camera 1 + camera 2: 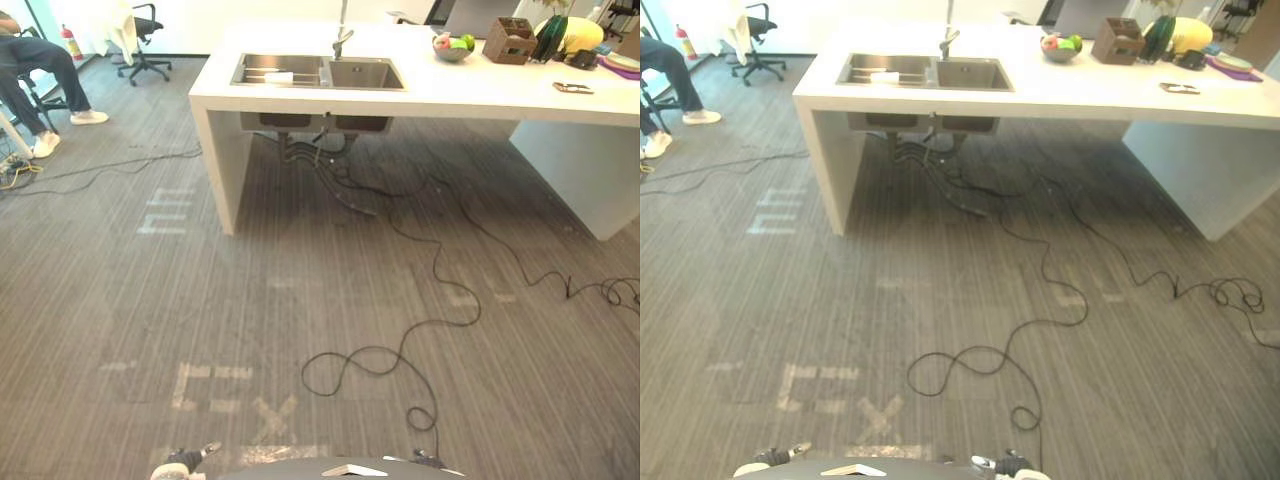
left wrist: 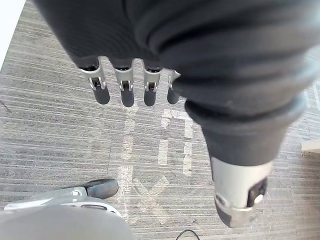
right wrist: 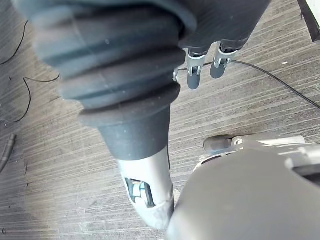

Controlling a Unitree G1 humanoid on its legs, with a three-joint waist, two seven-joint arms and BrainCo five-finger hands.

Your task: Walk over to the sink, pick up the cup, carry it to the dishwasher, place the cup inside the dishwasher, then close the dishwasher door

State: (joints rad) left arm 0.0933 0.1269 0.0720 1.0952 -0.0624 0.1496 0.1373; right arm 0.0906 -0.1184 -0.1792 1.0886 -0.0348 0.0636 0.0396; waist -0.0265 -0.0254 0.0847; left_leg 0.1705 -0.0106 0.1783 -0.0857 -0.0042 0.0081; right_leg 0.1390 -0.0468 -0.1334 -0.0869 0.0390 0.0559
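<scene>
Both relaxed, empty: left robot hand (image 2: 124, 91), right robot hand (image 3: 192, 77); sink (image 1: 322, 72) well apart.

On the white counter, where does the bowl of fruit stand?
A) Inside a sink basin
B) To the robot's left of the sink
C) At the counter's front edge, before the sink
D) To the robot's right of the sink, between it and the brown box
D: the bowl of fruit stands on the white counter to the robot's right of the sink, with the brown box farther right.
</scene>
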